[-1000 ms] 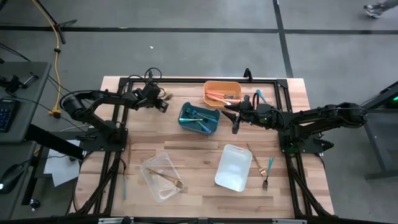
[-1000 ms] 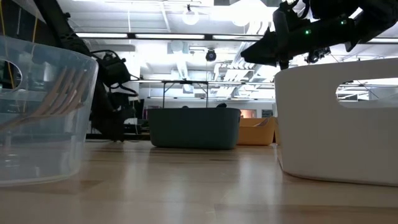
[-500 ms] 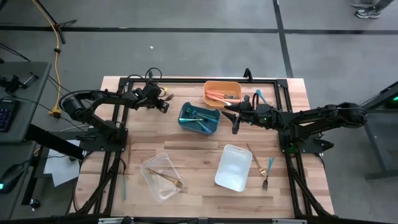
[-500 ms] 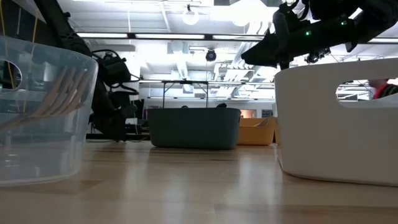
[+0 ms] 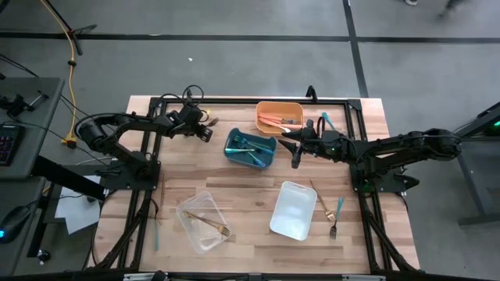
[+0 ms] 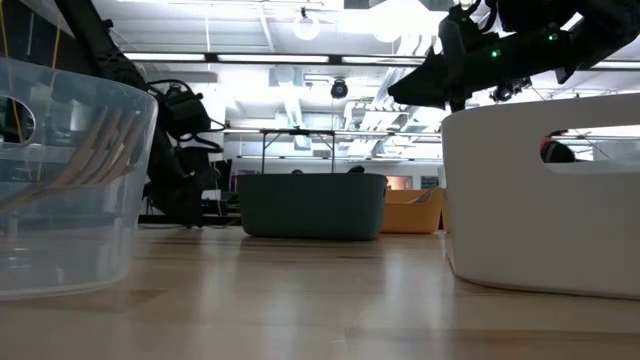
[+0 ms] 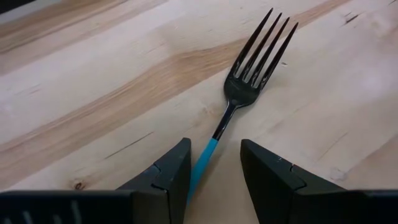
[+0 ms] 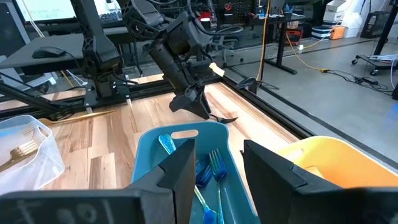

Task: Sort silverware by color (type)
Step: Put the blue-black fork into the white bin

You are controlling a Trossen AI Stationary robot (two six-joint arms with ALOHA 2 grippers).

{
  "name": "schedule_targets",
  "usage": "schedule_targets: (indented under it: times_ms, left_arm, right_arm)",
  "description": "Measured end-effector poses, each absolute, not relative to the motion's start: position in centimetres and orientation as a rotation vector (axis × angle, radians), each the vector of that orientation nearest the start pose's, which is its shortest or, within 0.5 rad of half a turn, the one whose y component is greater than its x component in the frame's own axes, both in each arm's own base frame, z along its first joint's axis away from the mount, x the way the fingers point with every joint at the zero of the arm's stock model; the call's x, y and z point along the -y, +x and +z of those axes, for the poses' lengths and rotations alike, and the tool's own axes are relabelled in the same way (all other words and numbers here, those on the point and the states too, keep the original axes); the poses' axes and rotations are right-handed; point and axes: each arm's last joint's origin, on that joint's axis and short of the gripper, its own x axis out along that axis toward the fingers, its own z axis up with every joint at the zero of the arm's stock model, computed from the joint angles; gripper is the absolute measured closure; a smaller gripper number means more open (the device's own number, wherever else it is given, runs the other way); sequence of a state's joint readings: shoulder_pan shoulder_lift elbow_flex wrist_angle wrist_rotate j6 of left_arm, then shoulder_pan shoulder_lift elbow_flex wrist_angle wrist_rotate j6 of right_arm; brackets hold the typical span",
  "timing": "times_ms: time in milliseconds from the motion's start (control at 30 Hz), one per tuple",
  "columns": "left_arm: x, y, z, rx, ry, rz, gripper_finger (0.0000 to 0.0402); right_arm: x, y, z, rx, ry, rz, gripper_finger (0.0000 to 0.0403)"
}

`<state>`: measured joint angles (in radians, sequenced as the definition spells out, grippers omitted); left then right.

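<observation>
At the table's far left, the left gripper (image 7: pixel 211 171) straddles a teal-handled fork (image 7: pixel 245 87) lying flat, fingers parted either side of its handle, apparently poised to pinch. Rightward, the right gripper (image 5: pixel 294 151) waits open and empty beside the blue bin (image 5: pixel 250 148), likely the fork's destination.

The wooden table (image 5: pixel 242 183) carries four bins and a few loose forks (image 5: pixel 328 209).
</observation>
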<state>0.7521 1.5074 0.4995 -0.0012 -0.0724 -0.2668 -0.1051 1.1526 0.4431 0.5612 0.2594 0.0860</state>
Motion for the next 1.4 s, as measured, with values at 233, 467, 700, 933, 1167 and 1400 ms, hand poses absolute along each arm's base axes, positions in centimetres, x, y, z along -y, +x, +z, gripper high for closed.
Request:
schedule_targets:
  times_ms: [233, 467, 700, 933, 1167, 1400]
  left_arm:
    - [-16.32, 17.11, 11.01, -0.875, -0.572, 0.892, 0.0268]
    - [-16.33, 17.10, 11.01, -0.875, -0.570, 0.895, 0.0268]
    - [-16.33, 17.11, 11.01, -0.876, -0.567, 0.896, 0.0268]
    - [-16.32, 17.11, 11.00, -0.882, -0.553, 0.890, 0.0268]
    - [-16.33, 17.11, 11.01, -0.882, -0.553, 0.890, 0.0268]
    - [-16.32, 17.10, 11.00, -0.893, -0.529, 0.878, 0.0268]
  right_arm:
    - [3.18, 23.04, 21.65, -0.133, 0.074, -0.370, 0.0274]
    - [3.17, 23.04, 21.64, -0.133, 0.076, -0.370, 0.0274]
    - [3.17, 23.03, 21.61, -0.137, 0.076, -0.370, 0.0274]
    - [3.18, 23.03, 21.61, -0.129, 0.118, -0.373, 0.0274]
    - [3.17, 23.03, 21.61, -0.130, 0.117, -0.373, 0.0274]
    - [3.18, 23.03, 21.61, -0.129, 0.117, -0.373, 0.0274]
